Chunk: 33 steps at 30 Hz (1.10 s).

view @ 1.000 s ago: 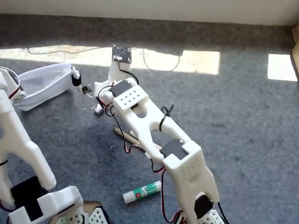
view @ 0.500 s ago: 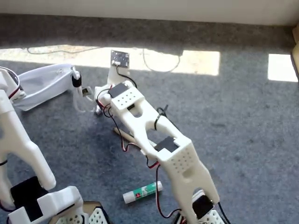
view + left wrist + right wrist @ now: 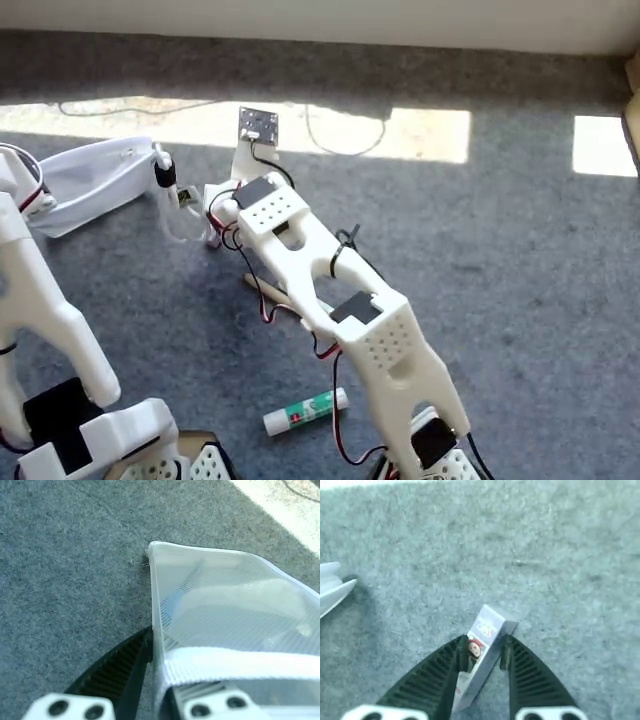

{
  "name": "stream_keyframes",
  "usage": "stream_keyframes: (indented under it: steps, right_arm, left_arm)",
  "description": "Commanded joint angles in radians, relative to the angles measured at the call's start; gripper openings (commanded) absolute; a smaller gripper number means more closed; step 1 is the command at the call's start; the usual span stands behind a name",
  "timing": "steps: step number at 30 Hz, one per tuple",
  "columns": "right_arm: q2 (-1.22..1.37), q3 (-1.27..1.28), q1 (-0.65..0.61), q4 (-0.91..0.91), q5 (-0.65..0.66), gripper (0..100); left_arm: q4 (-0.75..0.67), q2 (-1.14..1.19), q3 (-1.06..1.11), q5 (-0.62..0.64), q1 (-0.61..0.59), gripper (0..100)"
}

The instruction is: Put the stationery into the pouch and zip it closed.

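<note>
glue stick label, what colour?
Green with a small red mark; the rest of the glue stick is white. Shows best in the high view.

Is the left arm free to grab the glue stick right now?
Probably not: the left gripper is shut on the pouch edge and would have to let go first. The glue stick itself lies uncovered.

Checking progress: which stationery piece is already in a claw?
The small printed block, clamped in the right claw; the glue stick and pencil lie loose on the carpet.
</note>
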Motion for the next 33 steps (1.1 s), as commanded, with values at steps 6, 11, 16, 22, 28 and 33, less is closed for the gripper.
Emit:
stream_keyframes:
  steps: [6, 11, 16, 22, 28, 33]
  right_arm:
    - [-0.012, -0.065, 0.008, 0.151, 0.0, 8.4]
    - [-0.01, -0.134, 0.018, 0.249, 0.0, 8.7]
    - [-0.005, -0.208, 0.019, 0.263, -0.006, 9.3]
    - [-0.004, -0.237, 0.013, 0.255, -0.008, 20.7]
    - [-0.002, -0.226, 0.013, 0.143, -0.008, 21.0]
    - [0.039, -0.232, 0.013, 0.136, -0.008, 21.0]
  left_arm:
    - [-0.006, -0.059, -0.018, 0.006, -0.01, 1]
    - [-0.006, -0.059, -0.018, 0.006, -0.01, 1]
    - [-0.006, -0.059, -0.018, 0.006, -0.01, 1]
    - [-0.006, -0.059, -0.018, 0.006, -0.007, 1]
    - [-0.006, -0.059, -0.018, 0.006, -0.004, 1]
    - [-0.006, -0.056, -0.018, 0.006, -0.004, 1]
